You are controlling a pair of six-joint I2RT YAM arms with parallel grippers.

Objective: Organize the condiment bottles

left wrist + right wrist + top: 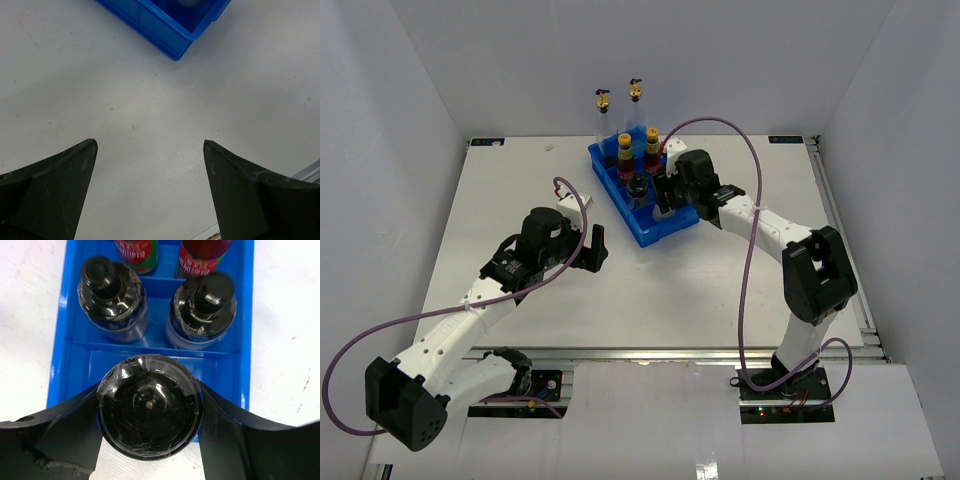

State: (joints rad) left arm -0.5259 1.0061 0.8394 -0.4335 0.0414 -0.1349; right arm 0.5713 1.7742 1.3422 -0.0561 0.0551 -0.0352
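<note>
Meanwhile right arm (760, 215) bends over tray (650, 236), right jaws clamping black-capped jar (149, 412); left jaws gape empty.

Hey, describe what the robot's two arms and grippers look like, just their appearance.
Both the left arm and right arm have white links with chunky black joint housings. A thin purple cable loops along each. The left gripper and right gripper have matte black, wedge-shaped fingers. No markings are readable.
</note>
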